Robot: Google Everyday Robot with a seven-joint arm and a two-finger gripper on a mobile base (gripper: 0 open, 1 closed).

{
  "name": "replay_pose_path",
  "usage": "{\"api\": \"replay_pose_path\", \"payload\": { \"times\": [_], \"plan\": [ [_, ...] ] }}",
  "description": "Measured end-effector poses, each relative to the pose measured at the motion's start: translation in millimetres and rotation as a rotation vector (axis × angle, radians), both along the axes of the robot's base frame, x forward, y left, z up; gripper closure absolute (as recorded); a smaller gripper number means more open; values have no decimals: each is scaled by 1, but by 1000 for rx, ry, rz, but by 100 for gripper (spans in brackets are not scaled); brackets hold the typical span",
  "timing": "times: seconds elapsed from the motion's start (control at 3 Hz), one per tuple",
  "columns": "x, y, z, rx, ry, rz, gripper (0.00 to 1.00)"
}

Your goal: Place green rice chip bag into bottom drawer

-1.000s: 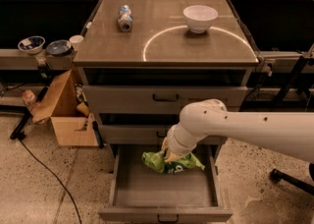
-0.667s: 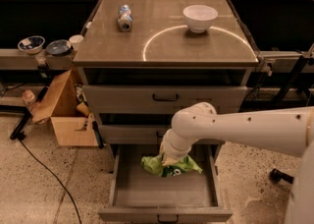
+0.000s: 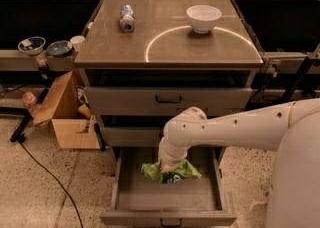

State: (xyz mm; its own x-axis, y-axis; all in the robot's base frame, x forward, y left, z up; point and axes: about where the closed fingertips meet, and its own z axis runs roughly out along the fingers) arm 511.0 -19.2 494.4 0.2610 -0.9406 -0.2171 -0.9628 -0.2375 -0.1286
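Observation:
The green rice chip bag is a crumpled lime-green foil bag with dark print, inside the open bottom drawer near its back middle. My gripper reaches down from the white arm into the drawer and sits on top of the bag, mostly hidden behind the wrist. Whether the bag rests on the drawer floor or hangs just above it I cannot tell.
A white bowl and a small printed can lie on the cabinet top. Two shut grey drawers sit above the open one. An open cardboard box stands on the floor at left.
The arm has moved left and lower, carrying the bag deeper into the open drawer. The bag now sits lower, toward the drawer's middle.

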Motion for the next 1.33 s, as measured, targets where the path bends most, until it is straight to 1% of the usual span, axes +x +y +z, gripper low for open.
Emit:
{"api": "replay_pose_path", "payload": {
  "times": [0.33,0.67,1.0,1.33],
  "plan": [
    [0,8,-11,31,-19,-39,100],
    [8,30,-63,62,-46,-83,100],
    [21,43,-94,51,-70,-93,100],
    [34,49,-131,-6,-71,-102,100]
  ]
}}
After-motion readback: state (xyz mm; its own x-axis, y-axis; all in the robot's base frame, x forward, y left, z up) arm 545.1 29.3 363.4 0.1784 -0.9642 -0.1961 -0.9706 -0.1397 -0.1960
